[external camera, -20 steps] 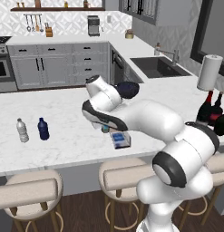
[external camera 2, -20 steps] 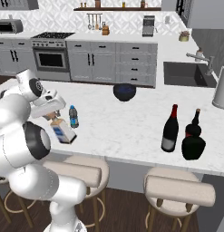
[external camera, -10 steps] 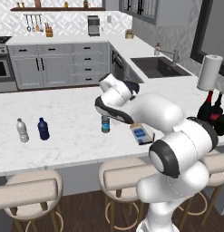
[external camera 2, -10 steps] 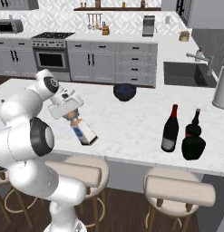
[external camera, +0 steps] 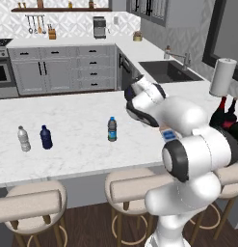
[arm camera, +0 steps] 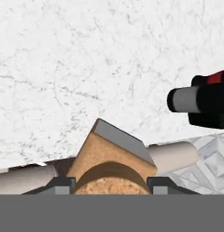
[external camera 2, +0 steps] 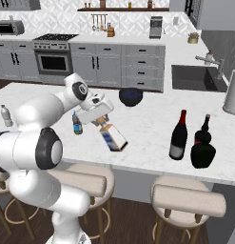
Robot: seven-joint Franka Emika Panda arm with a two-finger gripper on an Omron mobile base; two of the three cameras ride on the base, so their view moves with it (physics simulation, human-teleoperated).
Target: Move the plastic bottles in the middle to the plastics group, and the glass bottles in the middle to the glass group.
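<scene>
1. In my right base view the two-finger gripper [external camera 2: 102,123] is clamped on the tan stopper of the short squarish clear glass bottle with a blue label [external camera 2: 113,137]. The bottle hangs tilted, stopper up and toward the arm, near the front edge of the white marble counter [external camera 2: 147,119]; I cannot tell whether its base touches the surface.
2. My left base view hides the gripper behind the arm; only a sliver of the squarish bottle [external camera: 170,134] shows beside the forearm.
3. My hand view gives the close look: the tan stopper [arm camera: 114,158] sits between the dark fingertips [arm camera: 63,183], with bare marble above it and a dark wine bottle with a red top [arm camera: 205,100] at the right edge.
4. The small clear-bluish plastic water bottle with a blue cap [external camera: 112,129] stands upright mid-counter, just left of the arm in the left view, and partly behind the gripper [external camera 2: 77,124] in the right view.
5. The clear white-capped plastic bottle [external camera: 24,139] and the solid dark-blue plastic bottle [external camera: 46,137] stand side by side toward the counter's left end.
6. A tall dark wine bottle with a red foil neck [external camera 2: 178,136] stands beside a squat dark bottle [external camera 2: 202,145] near the front edge, toward the right end.
7. The left view shows dark red-topped bottles [external camera: 225,115] clustered at the right end, below a white paper-towel roll [external camera: 222,77].
8. The right view shows a dark blue bowl [external camera 2: 131,96] toward the back edge.
</scene>
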